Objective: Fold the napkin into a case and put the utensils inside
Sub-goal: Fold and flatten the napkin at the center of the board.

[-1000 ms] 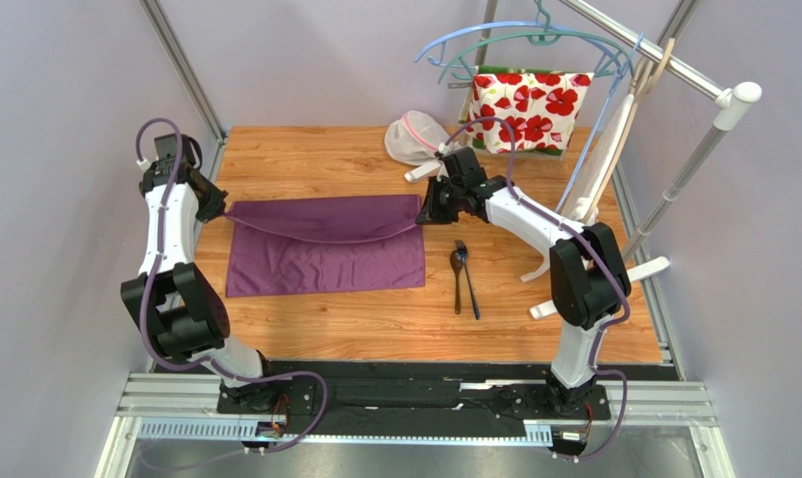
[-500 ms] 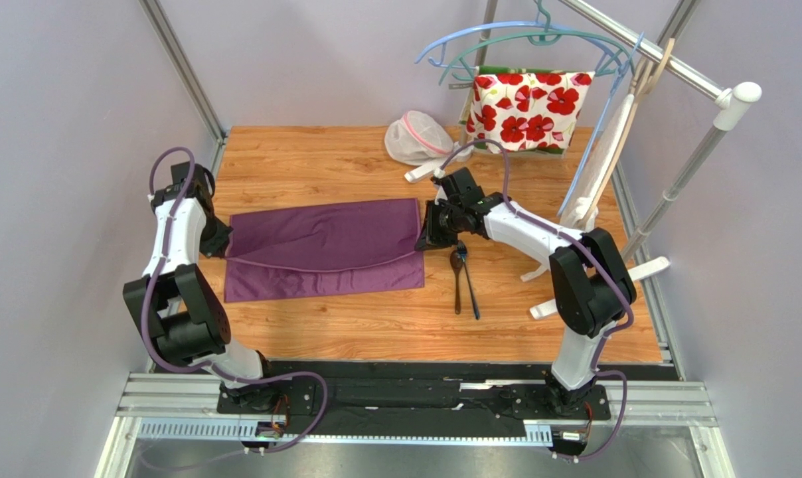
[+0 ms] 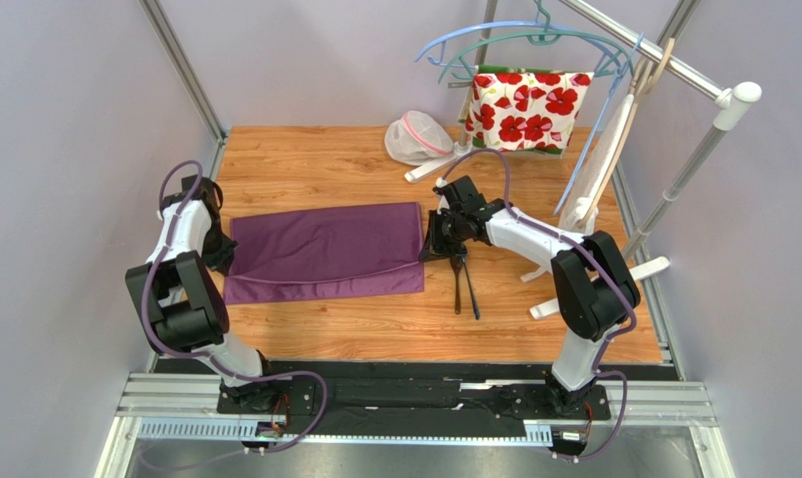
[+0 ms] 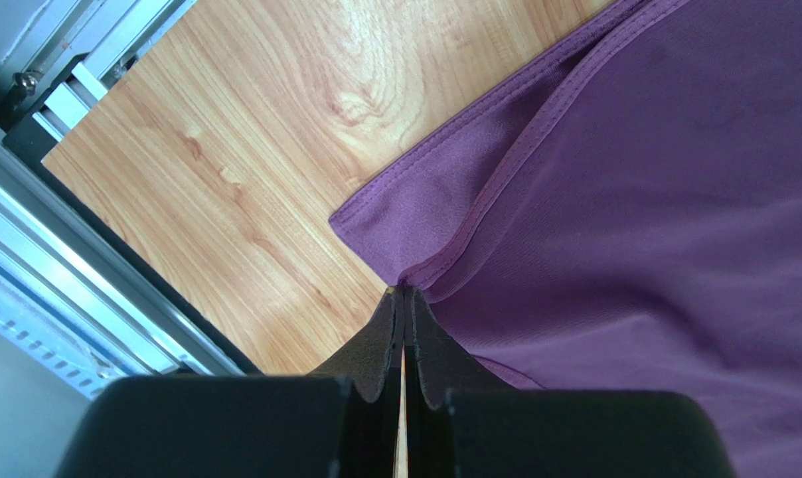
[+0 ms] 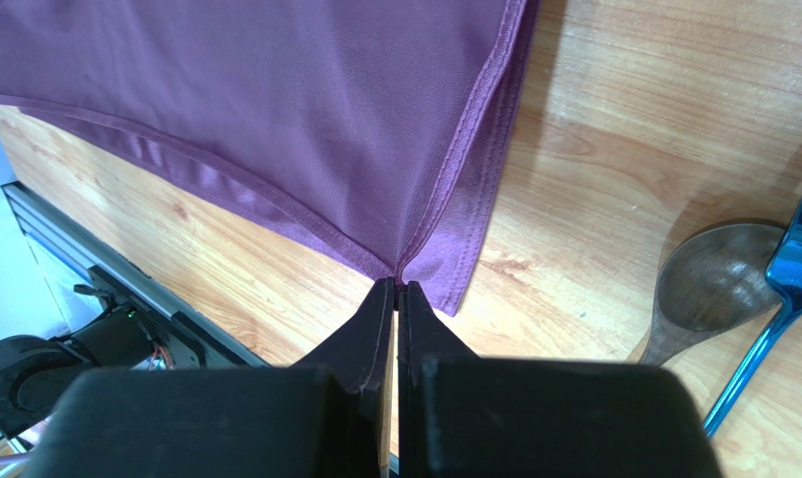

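Observation:
The dark purple napkin (image 3: 320, 249) lies on the wooden table, its far half doubled over toward the near edge. My left gripper (image 3: 225, 261) is shut on the upper layer's left corner (image 4: 403, 291), low over the table. On the other side, my right gripper (image 3: 430, 249) is shut on that layer's right corner (image 5: 396, 283). A strip of the lower layer (image 3: 315, 289) shows along the near side. The utensils, a spoon (image 3: 457, 289) and a fork (image 3: 470, 297), lie side by side just right of the napkin. In the right wrist view the spoon's bowl (image 5: 714, 284) and the fork's head (image 5: 799, 264) are beside my fingers.
A white mesh pouch with pink trim (image 3: 418, 137) sits at the back. A red-flowered white cloth (image 3: 530, 108) and hangers (image 3: 535, 45) are on a white rack (image 3: 599, 179) at the right. The metal frame rail (image 4: 76, 249) runs close to my left gripper.
Both grippers have carried the napkin's lifted edge toward the near side and down. The upper layer now covers most of the lower one. The right gripper is now beside the spoon's bowl.

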Tool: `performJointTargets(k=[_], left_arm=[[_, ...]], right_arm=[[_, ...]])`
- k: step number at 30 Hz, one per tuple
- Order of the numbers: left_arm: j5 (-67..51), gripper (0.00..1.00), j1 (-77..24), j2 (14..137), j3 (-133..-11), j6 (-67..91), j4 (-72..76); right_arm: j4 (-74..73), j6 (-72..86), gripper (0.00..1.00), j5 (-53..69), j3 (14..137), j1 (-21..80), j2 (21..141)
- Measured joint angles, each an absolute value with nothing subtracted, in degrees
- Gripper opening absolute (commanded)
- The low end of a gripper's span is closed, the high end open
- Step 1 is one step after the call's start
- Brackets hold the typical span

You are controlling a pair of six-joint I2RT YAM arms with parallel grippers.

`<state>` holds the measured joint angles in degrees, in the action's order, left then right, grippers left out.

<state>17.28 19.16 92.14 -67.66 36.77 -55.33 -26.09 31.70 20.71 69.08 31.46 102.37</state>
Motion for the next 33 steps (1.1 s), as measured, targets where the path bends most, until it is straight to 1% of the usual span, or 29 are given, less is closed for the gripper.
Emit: performJointTargets(k=[7, 11, 19, 27, 33], left_arm=[[18.28, 0.0, 19.16, 85.71, -67.7, 37.01, -56.38], [19.33, 0.0, 19.16, 84.18, -67.79, 37.43, -57.84], [21.82, 0.0, 19.16, 84.97, -65.08, 38.37, -58.48], [24.58, 0.0, 19.16, 91.33, -63.77, 38.68, -58.28], [24.71, 0.0, 19.25, 92.82, -63.2, 38.89, -58.39]], right_arm=[[-27.35, 31.66, 0.0, 21.17, 70.11, 32.34, 99.7], [-27.94, 31.57, 0.0, 21.65, 70.13, 33.17, 98.85], [-27.86, 31.68, 0.0, 23.05, 68.34, 33.71, 98.06], [-26.85, 31.7, 0.0, 23.07, 65.8, 33.71, 99.59], [-25.98, 31.7, 0.0, 23.07, 64.64, 33.71, 101.58]])
